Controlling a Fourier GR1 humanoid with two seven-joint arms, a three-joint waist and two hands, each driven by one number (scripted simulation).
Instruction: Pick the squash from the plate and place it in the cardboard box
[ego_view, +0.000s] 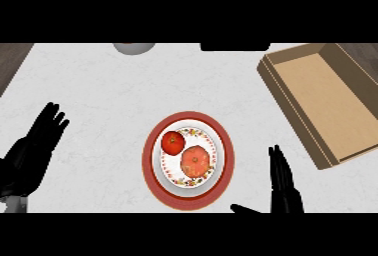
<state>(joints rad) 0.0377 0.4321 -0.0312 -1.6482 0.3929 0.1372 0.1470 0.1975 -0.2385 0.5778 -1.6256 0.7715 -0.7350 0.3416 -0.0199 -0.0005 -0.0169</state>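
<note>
A red-rimmed plate (156, 176) lies on the white counter, near the middle front. On it rest an orange, ribbed squash (195, 160) and, just up and left of it, a red tomato (173, 142). The open cardboard box (325, 95) sits at the right, angled, with nothing inside. My right hand (283, 186) stands open right of the plate, fingers straight, clear of the squash. At the left edge my left hand (37, 145) rests open, fingers up, well away from the plate.
A grey round object (133, 47) sits at the counter's far edge, with a dark object (235, 46) beside it. Dark wooden floor shows past the counter's left corner (13, 60). Bare counter lies between the plate and the box.
</note>
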